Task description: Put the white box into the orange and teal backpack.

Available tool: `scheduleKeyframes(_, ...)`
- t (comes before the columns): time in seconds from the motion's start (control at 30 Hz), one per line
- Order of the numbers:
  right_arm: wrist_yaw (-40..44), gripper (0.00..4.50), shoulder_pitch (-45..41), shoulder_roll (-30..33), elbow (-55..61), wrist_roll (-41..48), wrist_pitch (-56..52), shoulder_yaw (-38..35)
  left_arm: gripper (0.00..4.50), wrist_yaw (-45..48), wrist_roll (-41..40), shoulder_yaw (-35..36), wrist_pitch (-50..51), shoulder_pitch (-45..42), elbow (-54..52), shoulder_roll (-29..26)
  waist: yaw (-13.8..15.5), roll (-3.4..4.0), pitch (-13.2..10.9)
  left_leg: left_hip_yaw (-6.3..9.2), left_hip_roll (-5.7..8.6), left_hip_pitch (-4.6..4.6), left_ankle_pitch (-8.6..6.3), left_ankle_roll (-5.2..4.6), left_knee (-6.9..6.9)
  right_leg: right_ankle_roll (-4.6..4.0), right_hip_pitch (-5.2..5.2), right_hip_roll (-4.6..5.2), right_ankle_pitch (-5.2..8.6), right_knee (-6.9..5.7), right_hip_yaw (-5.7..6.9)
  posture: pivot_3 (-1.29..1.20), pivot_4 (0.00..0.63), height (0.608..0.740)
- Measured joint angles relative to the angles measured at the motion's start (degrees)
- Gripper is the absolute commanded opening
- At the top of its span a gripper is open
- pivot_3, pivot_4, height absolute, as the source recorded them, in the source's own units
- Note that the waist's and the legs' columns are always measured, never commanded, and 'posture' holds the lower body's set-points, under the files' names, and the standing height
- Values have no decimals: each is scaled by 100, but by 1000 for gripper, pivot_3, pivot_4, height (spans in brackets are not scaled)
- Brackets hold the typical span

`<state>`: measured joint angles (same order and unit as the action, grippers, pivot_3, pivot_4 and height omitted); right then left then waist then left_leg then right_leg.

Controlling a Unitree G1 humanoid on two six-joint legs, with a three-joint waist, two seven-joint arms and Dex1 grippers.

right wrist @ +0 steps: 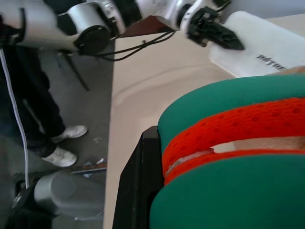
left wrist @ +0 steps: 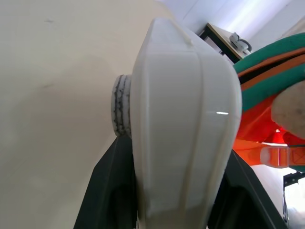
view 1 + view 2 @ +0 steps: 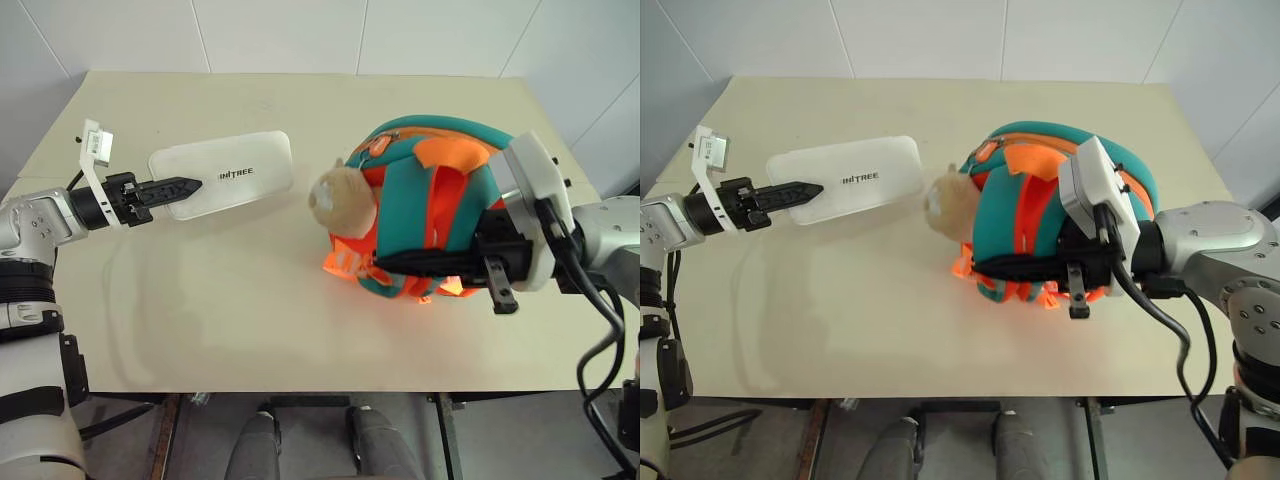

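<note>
Nearest, right gripper (image 3: 400,265) at 4 o'clock, fingers clenched on teal strap of orange and teal backpack (image 3: 440,170), pack lifted partly off bench (image 3: 250,330). Tan plush toy (image 3: 340,198) hangs at pack's 9 o'clock side. Farther, 10 o'clock: left gripper (image 3: 185,186) fingers grasping end of white box (image 3: 225,173), held above bench; dark lettering reads "UNITREE", all letters clear of fingers.

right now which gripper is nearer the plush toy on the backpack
Right. The right gripper is clamped on the orange and teal backpack just beside the plush toy. The left gripper holds the white box further off, across bare table.
</note>
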<state>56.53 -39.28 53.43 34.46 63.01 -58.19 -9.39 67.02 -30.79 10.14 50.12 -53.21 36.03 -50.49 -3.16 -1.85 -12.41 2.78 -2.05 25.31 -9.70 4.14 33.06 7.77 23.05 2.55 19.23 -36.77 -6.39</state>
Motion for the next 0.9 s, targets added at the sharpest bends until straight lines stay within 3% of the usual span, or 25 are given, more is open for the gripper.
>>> scheduleKeyframes(0.2,660,0,319,428,-20,-584,565,163,1271,458,12,9,-384,-10,-29,-67,10,-1,0,0,2,0,0,0,19,0,0,1,1,-13,0,0,150,740)
scheduleKeyframes(0.33,808,0,504,436,-441,-1204,1039,343,1271,924,-80,135,-888,-9,-258,-28,9,-1,0,-2,2,-1,0,0,28,0,-1,1,1,-23,-2,0,150,740)
scheduleKeyframes(0.63,776,0,541,287,-704,-1528,1325,458,1271,1599,-370,333,-1396,21,-851,150,14,-1,0,-2,1,-1,0,-1,40,1,-3,0,1,-34,-2,0,150,740)
scheduleKeyframes(0.9,765,0,549,180,-843,-1749,1399,635,1270,1905,-66,-382,-1909,-519,-483,426,18,-2,0,-1,2,-6,1,-3,80,3,-12,-3,0,-65,-4,0,150,740)
